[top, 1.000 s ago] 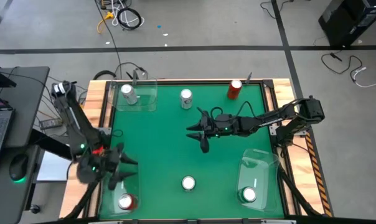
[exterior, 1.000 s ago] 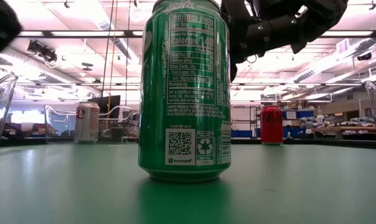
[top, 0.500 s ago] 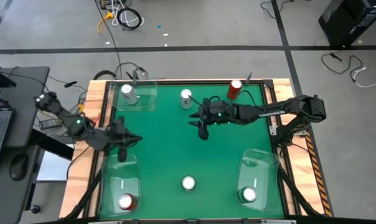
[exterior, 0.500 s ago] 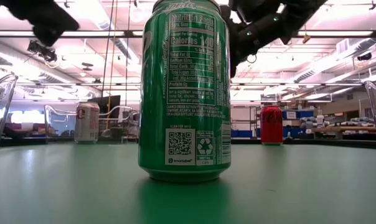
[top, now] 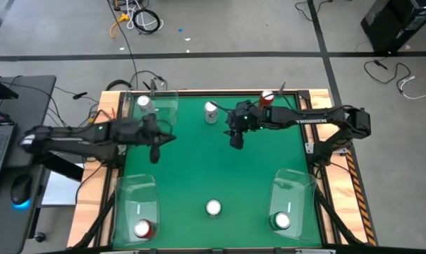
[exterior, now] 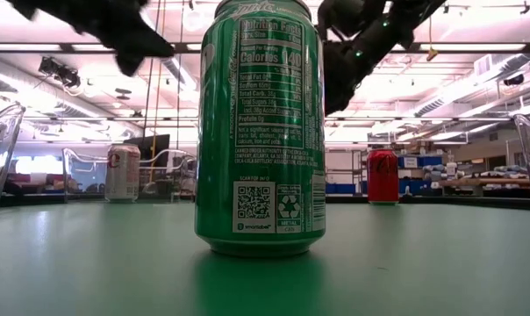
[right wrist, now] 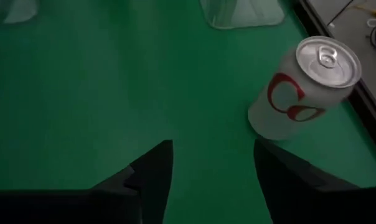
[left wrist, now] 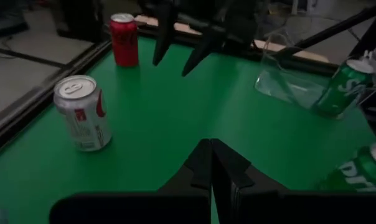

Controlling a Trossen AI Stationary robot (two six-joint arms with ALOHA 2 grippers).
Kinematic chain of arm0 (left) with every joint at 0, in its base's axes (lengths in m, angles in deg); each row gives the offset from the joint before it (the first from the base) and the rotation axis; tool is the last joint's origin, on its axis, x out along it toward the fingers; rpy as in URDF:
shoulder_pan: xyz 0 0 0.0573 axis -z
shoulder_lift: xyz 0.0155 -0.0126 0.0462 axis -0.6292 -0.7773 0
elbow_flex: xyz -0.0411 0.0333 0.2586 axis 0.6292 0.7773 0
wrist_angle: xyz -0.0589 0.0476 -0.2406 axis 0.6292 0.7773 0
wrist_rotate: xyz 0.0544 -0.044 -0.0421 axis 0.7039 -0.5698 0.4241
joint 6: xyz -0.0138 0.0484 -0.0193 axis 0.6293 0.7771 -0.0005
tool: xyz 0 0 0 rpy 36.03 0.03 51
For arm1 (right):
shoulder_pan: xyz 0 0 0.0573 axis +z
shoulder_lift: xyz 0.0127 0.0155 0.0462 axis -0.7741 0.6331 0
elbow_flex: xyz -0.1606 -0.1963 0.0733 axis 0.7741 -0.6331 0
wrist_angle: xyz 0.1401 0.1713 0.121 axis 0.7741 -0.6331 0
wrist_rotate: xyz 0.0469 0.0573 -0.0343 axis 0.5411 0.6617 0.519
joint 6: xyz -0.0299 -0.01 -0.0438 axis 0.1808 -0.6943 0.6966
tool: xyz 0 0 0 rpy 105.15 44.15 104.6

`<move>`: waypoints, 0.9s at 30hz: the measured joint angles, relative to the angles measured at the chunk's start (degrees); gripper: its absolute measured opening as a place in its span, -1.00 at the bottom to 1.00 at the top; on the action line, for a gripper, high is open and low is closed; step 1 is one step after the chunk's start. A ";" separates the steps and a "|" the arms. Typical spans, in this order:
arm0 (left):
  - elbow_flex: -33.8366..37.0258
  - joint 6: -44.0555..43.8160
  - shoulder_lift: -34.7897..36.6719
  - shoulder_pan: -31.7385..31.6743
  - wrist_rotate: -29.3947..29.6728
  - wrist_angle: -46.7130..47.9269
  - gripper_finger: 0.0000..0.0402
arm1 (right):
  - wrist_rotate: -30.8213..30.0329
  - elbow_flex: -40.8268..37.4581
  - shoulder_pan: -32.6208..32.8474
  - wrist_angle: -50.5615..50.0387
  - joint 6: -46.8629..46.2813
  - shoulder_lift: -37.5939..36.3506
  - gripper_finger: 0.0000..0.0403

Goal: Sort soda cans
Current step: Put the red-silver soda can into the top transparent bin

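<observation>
Overhead: right claw (top: 235, 139) hangs near the loose silver can (top: 211, 111) at the desk's far edge. Right wrist: fingers spread, released, can just ahead. Left wrist: left claw (left wrist: 211, 163) clenched, empty. Next, likely: straddle can, grip.

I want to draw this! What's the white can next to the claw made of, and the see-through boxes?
The silver can looks like thin metal: shiny brushed top with a pull tab, printed white sides. The clear bin is probably hard glossy plastic, since the green table shows through it.
</observation>
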 joint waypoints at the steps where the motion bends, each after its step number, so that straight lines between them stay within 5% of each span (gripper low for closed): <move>1: -0.12 1.00 -1.72 -2.45 -2.92 -1.28 -0.99 | 0.03 0.00 0.03 -1.10 0.01 -0.81 0.10; 11: -4.69 12.43 -18.98 -12.78 -18.99 -14.80 -0.99 | 8.96 0.02 7.88 -3.62 -2.38 -5.79 0.22; 21: -14.05 10.19 -35.61 -17.67 -18.74 -15.36 -0.98 | 1.98 0.00 15.43 -4.32 -6.02 -6.22 0.26; 27: -21.72 15.00 -44.04 -18.17 -11.08 -15.45 -0.70 | 1.46 0.00 15.33 -8.43 -6.60 -6.49 0.32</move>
